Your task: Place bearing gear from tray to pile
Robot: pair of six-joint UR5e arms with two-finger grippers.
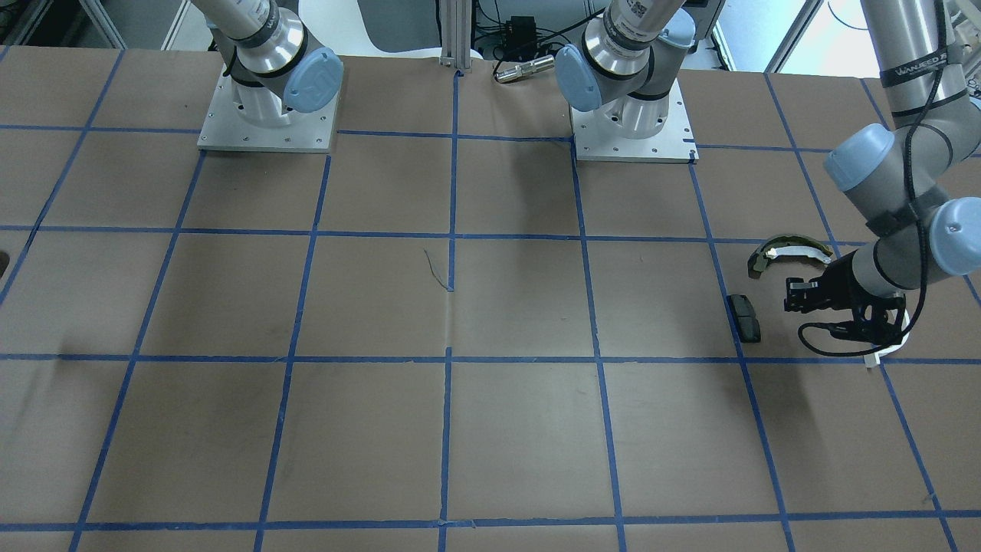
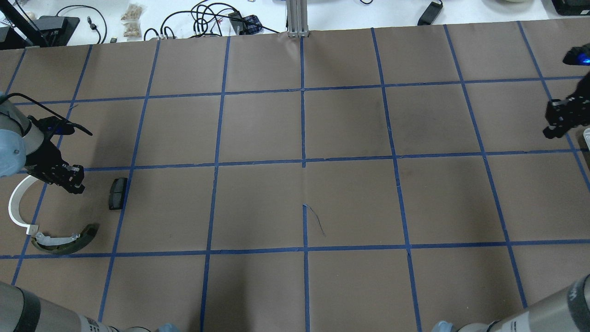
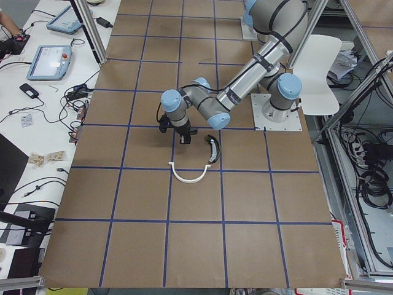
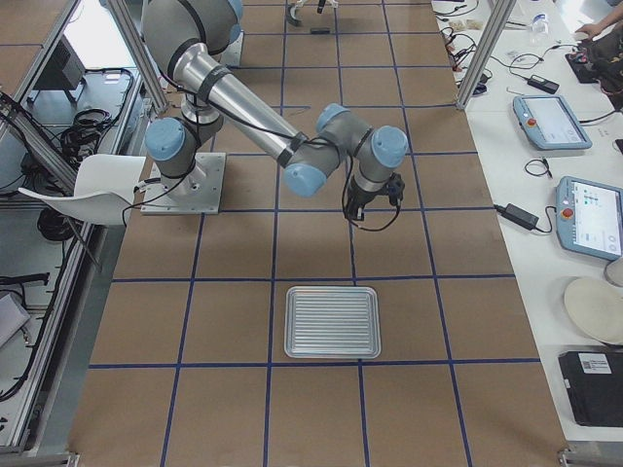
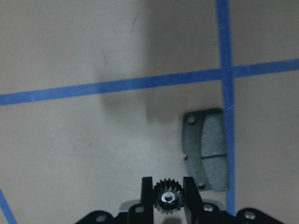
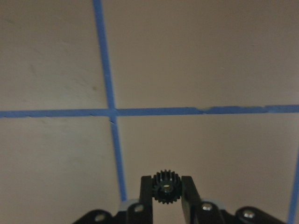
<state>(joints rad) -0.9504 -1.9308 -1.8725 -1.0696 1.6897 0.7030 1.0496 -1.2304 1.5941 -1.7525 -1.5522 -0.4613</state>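
Note:
My left gripper is shut on a small black bearing gear and holds it just above the table, beside the pile. The pile holds a black rectangular pad, a white curved arc and a dark olive curved shoe. In the overhead view the left gripper is between the arc and the pad. My right gripper is shut on a second black gear above bare table, at the far right of the overhead view. The ribbed metal tray lies near it.
Brown paper with blue tape grid lines covers the table. The two arm bases stand at the robot's edge. Cables and small items lie on the white bench beyond the far table edge.

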